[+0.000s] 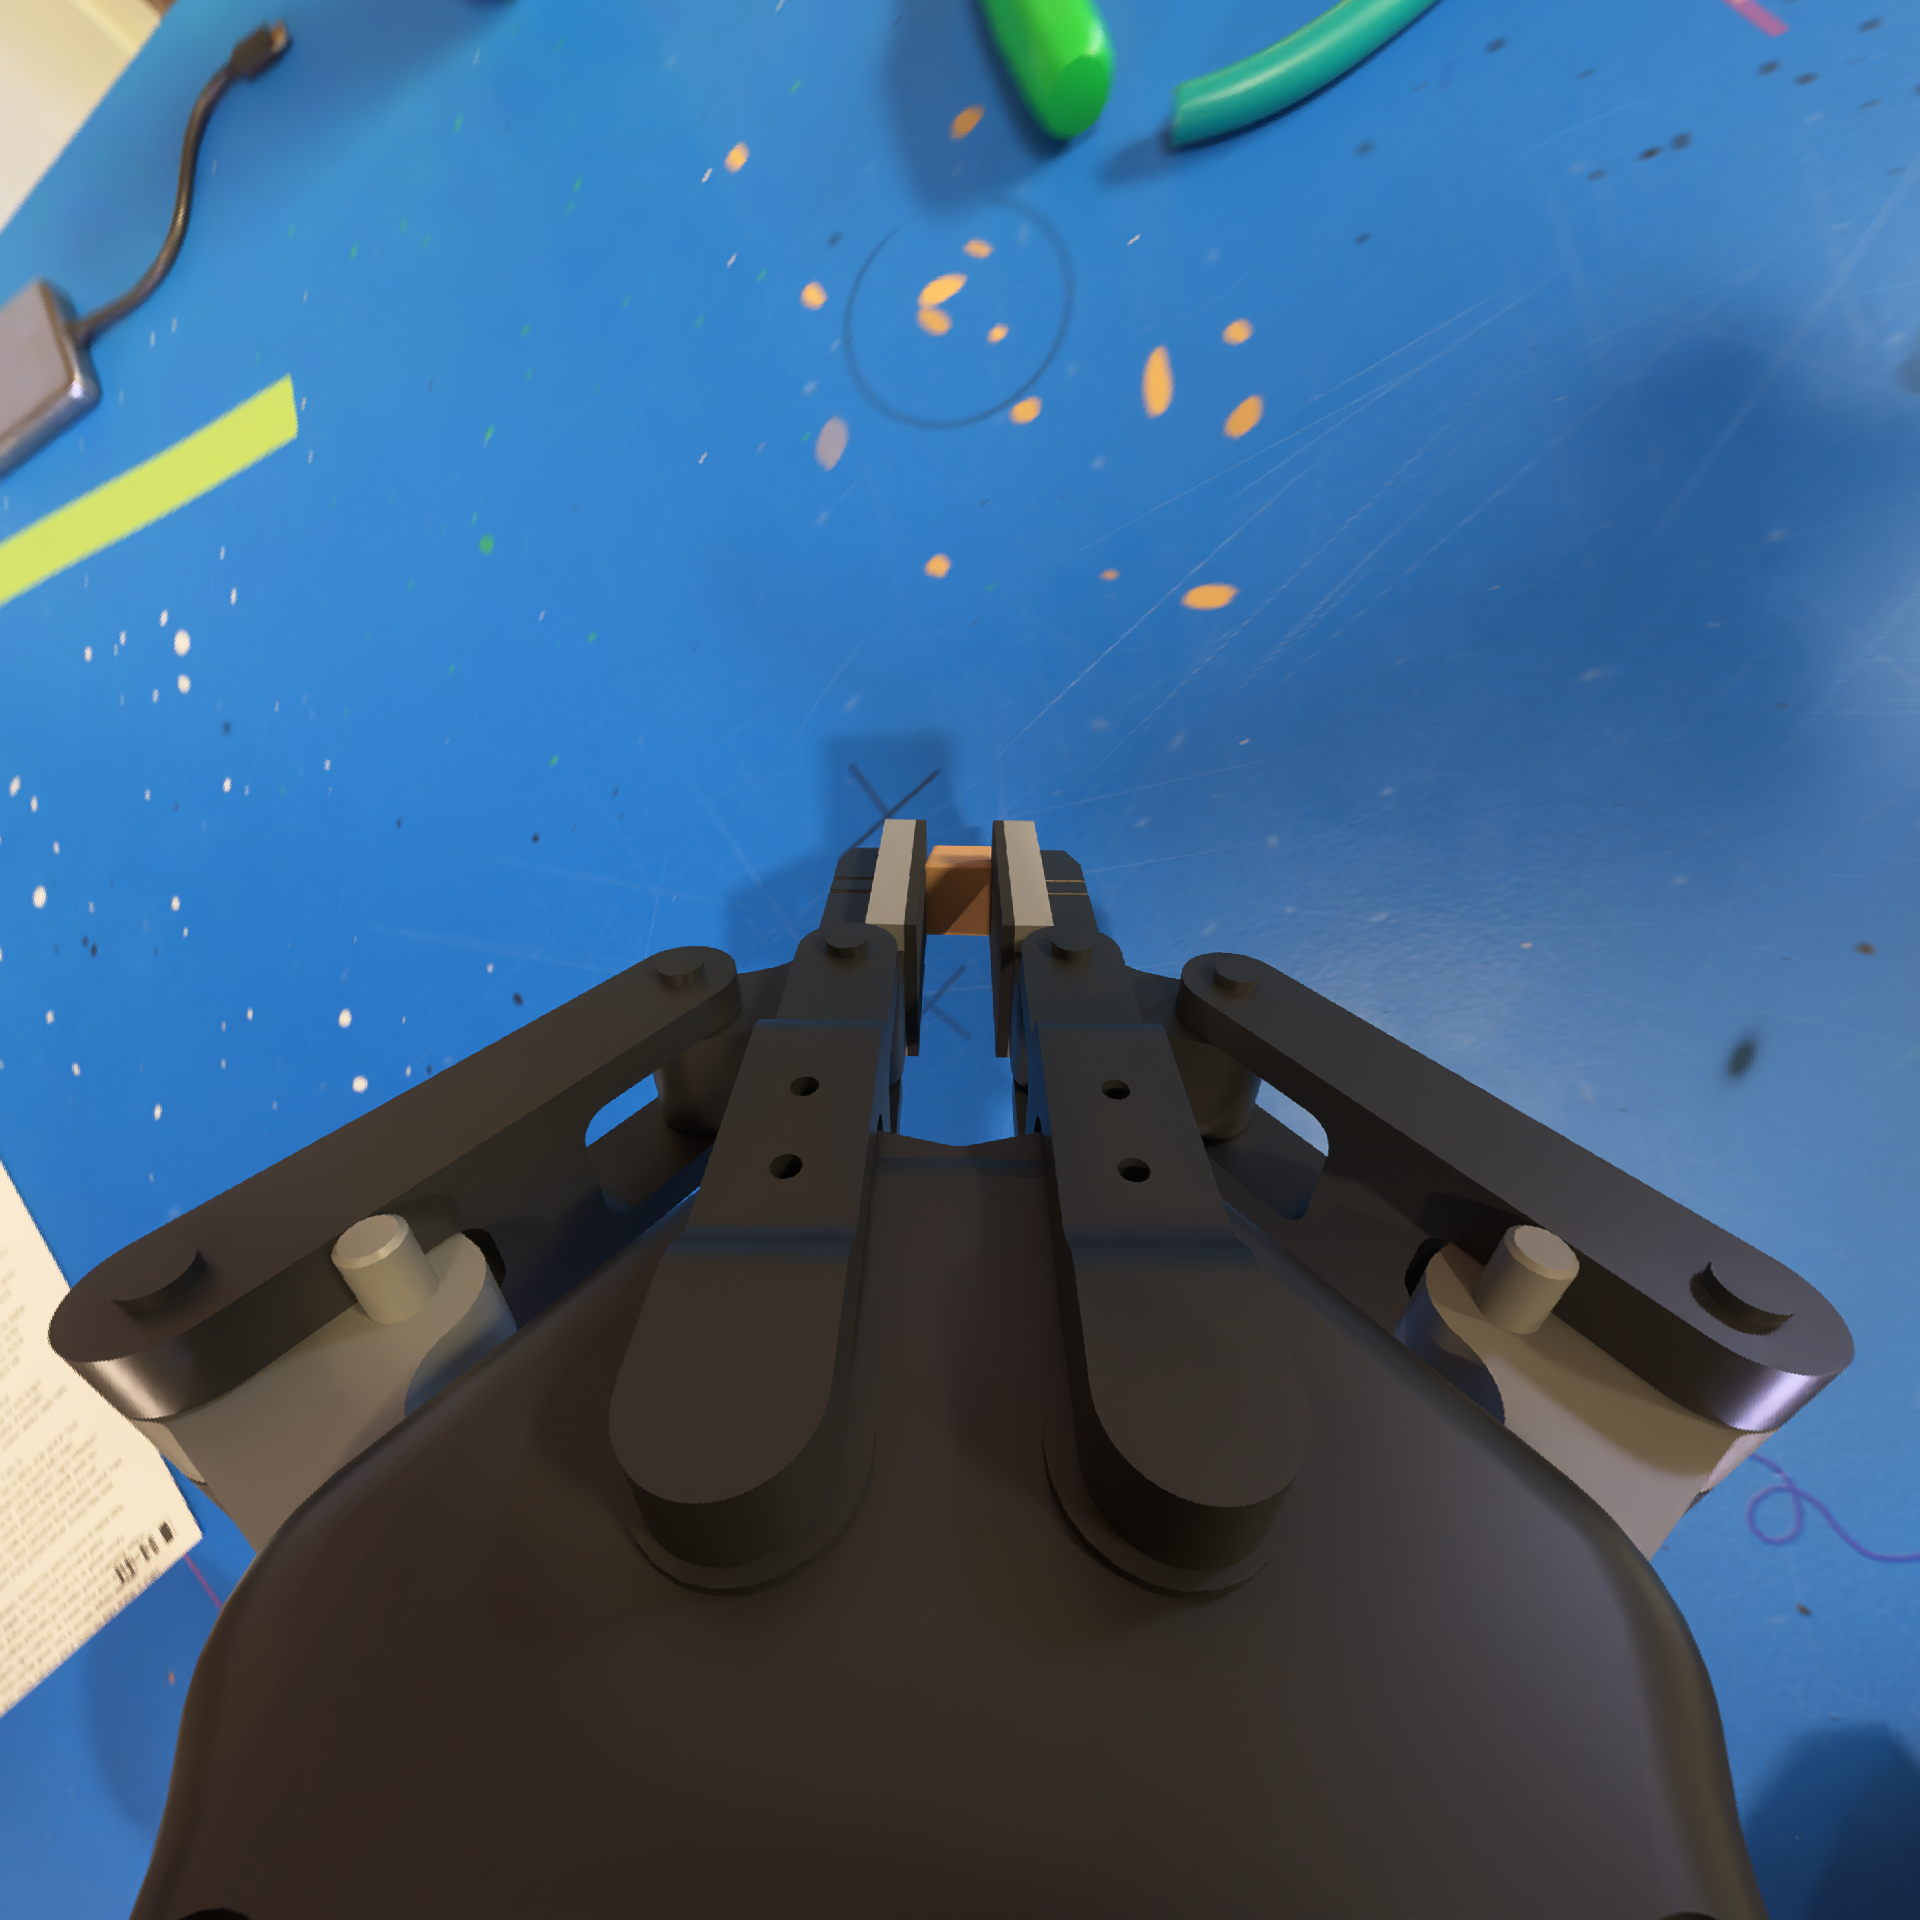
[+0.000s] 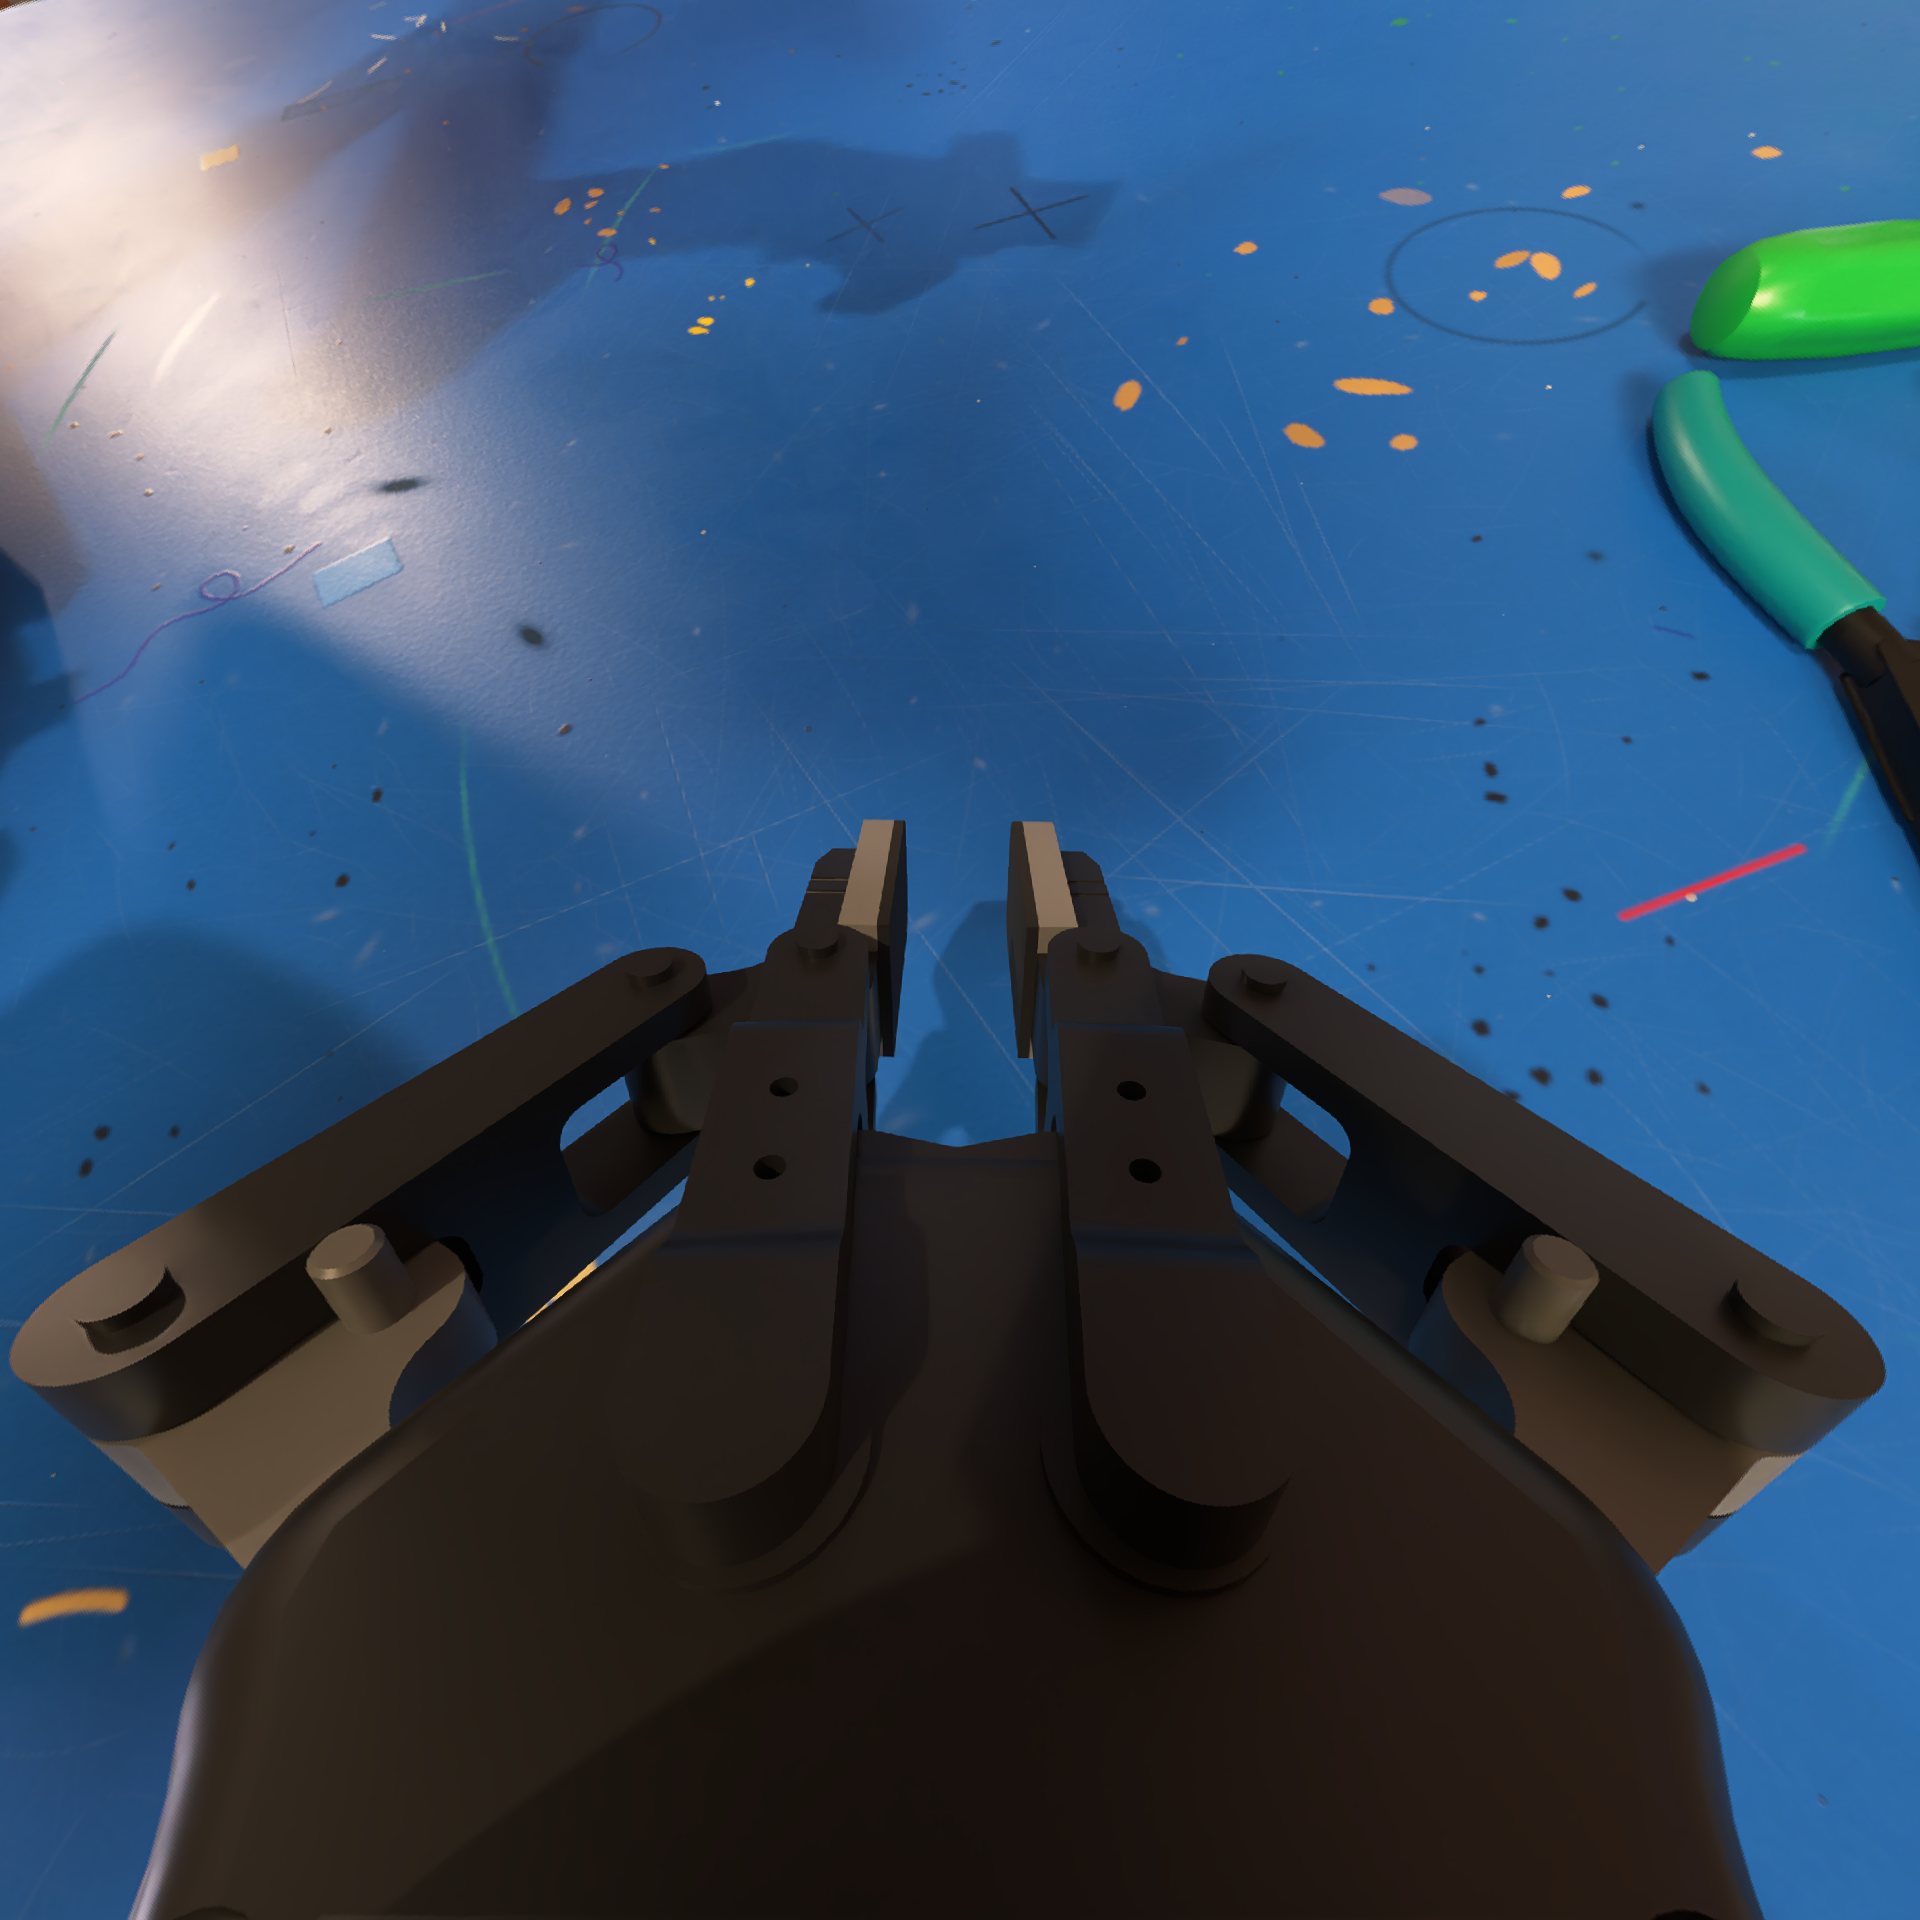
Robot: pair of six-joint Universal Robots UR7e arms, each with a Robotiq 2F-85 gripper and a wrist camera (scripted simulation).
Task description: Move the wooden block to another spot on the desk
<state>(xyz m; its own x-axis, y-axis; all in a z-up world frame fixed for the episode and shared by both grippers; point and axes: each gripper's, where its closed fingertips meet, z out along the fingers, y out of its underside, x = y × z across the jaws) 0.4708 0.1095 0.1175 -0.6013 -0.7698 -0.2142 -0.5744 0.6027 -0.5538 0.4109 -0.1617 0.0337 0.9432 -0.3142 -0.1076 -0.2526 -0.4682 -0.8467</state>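
In the left wrist view my left gripper (image 1: 958, 873) is shut on a small wooden block (image 1: 956, 891), held between the two grey pads above the blue desk (image 1: 520, 727). Its shadow falls on the desk just ahead, over a drawn cross mark. In the right wrist view my right gripper (image 2: 957, 883) hangs above the blue desk (image 2: 727, 623) with a narrow gap between its pads and nothing between them. The block does not show in the right wrist view.
A bright green rounded object (image 1: 1049, 62) and pliers with teal handles (image 1: 1288, 73) lie at the far edge; both also show at the right in the right wrist view (image 2: 1818, 291), (image 2: 1756, 520). A grey adapter with cable (image 1: 42, 374) and a printed sheet (image 1: 62, 1455) lie left.
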